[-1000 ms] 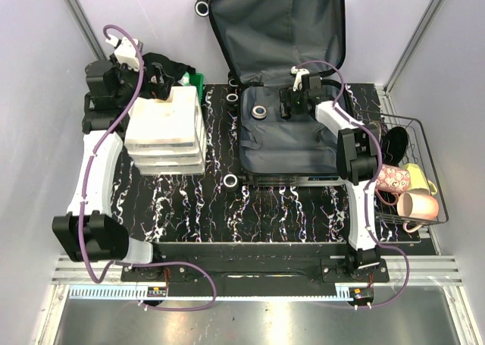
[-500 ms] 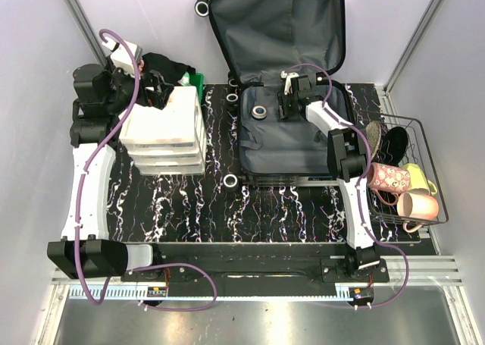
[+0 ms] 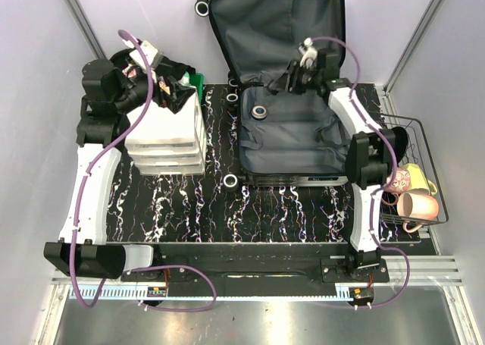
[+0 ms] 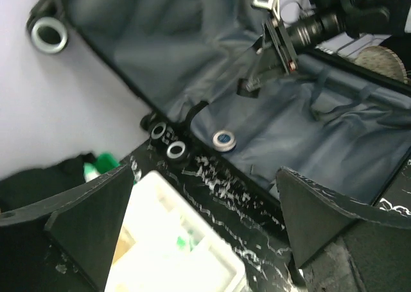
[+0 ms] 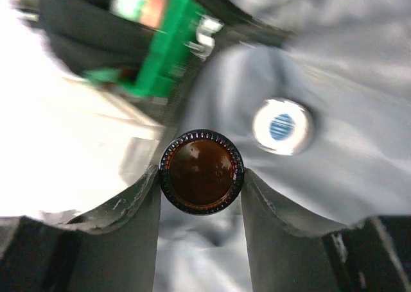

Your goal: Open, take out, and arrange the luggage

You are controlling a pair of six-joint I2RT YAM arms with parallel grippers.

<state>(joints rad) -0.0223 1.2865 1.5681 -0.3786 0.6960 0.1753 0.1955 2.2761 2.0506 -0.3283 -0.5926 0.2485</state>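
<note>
Top view. Your right arm reaches far across the open luggage [image 3: 292, 136]. The right hand [image 3: 290, 79] sits at the hinge line and points left. Your left arm is folded up, with the left hand [image 3: 173, 95] above the white drawer unit [image 3: 163, 140]. The luggage lies on the black marbled counter [image 3: 197, 201]. Its base is flat and its lid stands against the back wall. The long axis runs left to right, with the wheels at the left end. The lining is soft grey fabric.

Left wrist view. The left hand [image 4: 205, 171] is released, its fingers spread wide with nothing between them. The creased lining [image 4: 192, 54] fills part of the view, and a silver disc [image 4: 223, 139] lies on it.

Right wrist view. The right hand [image 5: 201, 176] is clenched on a brown round item [image 5: 201, 170] with a ribbed rim, seen end-on. You cannot tell whether that face is a cap or a base.
</note>
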